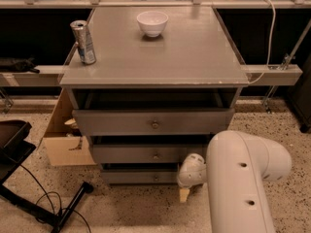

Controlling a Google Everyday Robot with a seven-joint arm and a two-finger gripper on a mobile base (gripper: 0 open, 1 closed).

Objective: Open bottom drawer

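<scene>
The grey table [194, 62] has three drawers in its near face. The bottom drawer [136, 177] is the lowest, just above the speckled floor, its shallow front set back under the middle drawer [131, 154] and the top drawer [121, 123]. Its small round knob [156, 177] sits at the centre. The gripper [184, 193] hangs low at the right end of that bottom front, near the floor, on the end of the bulky white arm [243, 178]. It is open, but I cannot tell whether it touches the drawer. On the table stand a can [84, 42] at the left and a white bowl [152, 23] farther back.
</scene>
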